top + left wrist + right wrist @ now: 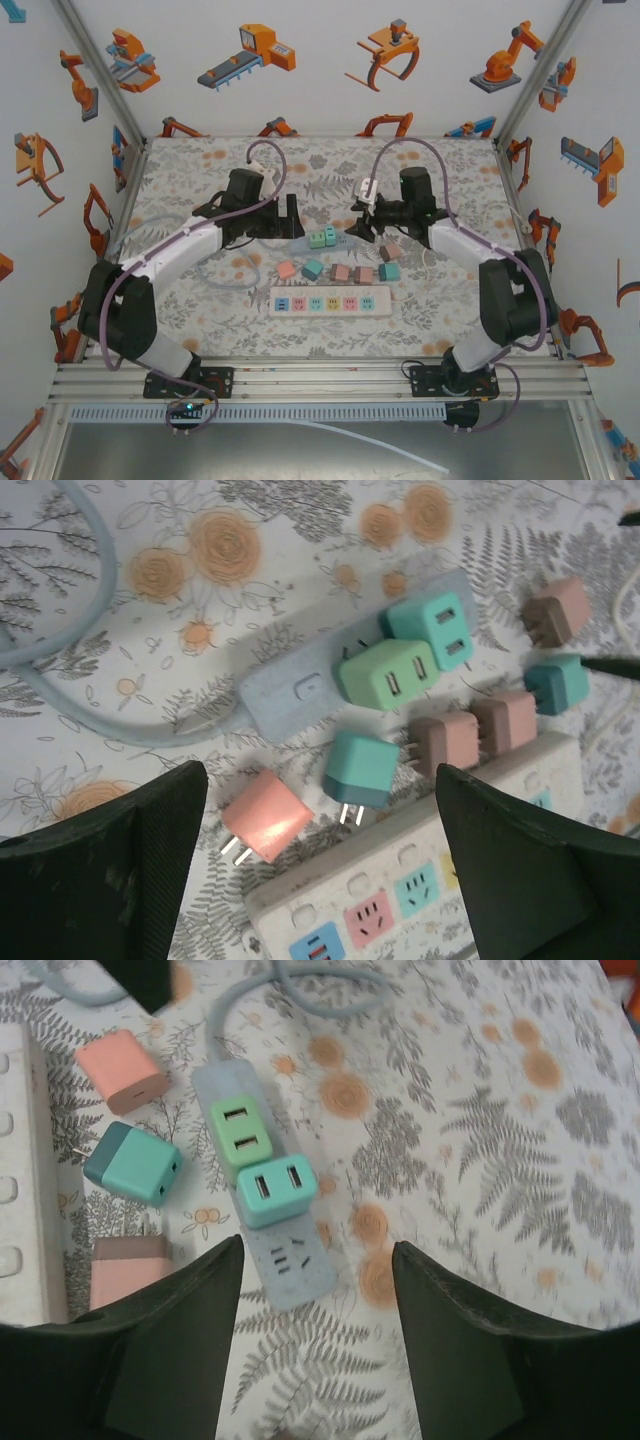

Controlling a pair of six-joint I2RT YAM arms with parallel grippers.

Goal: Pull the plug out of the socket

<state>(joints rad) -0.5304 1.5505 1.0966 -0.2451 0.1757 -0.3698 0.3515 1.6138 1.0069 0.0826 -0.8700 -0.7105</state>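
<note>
**Top external**
- Floral tabletop (200, 330).
- Pale-blue socket strip (300, 244) at centre, with a green plug (316, 240) and a teal plug (329, 235) seated side by side.
- Left tool (287, 215) at 10 o'clock of the strip and right tool (358, 226) at 2 o'clock, neither touching it.
- Loose plugs in a row at 6 o'clock, with a white power strip (332, 301) further along that line.

**Left wrist**
- Left tool (318, 778) has its jaws spread wide and holds nothing.
- Socket strip (300, 690) at 12 o'clock of the gap, with the green plug (385, 673) and teal plug (437, 628) still seated.
- A pink loose plug (262, 815) and a teal loose plug (360, 768) lie on the tabletop below the gap.

**Right wrist**
- Right tool (318, 1250) has its jaws apart and is empty.
- The strip's bare end (290, 1260), with one vacant socket, lies in the gap.
- Teal plug (275, 1192) at 12 o'clock of the gap, with the green plug (240, 1130) beyond it
</note>
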